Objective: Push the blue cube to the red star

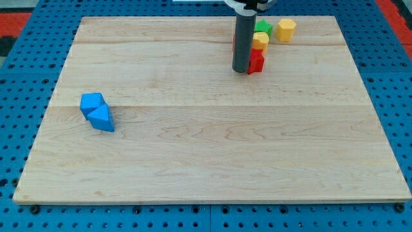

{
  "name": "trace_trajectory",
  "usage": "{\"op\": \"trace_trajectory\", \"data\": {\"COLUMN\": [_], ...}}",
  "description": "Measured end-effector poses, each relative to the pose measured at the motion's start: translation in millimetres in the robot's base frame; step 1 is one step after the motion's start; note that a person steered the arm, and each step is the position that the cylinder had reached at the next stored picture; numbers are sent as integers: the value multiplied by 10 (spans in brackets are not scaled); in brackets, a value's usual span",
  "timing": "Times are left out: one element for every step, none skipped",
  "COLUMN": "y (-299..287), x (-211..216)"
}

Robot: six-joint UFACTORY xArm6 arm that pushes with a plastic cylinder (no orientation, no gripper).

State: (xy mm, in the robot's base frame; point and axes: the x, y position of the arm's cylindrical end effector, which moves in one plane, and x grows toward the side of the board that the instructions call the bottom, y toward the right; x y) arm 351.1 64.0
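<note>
The blue cube (91,102) lies at the view's left on the wooden board (212,148), touching a blue triangular block (102,119) just below it. The red star (256,62) sits near the view's top, right of centre, partly hidden by the rod. My tip (241,70) rests on the board right beside the red star, on its left, far from the blue cube.
A yellow block (260,40) sits just above the red star, a green block (263,28) above that, and a yellow hexagonal block (286,29) to their right. A sliver of red (234,42) shows left of the rod. Blue pegboard (26,64) surrounds the board.
</note>
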Motion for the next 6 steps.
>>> {"op": "trace_trajectory", "data": {"y": [73,102,-33,-631,-1910,-2933], "x": [-198,-285,248,1285,1779,1643]}}
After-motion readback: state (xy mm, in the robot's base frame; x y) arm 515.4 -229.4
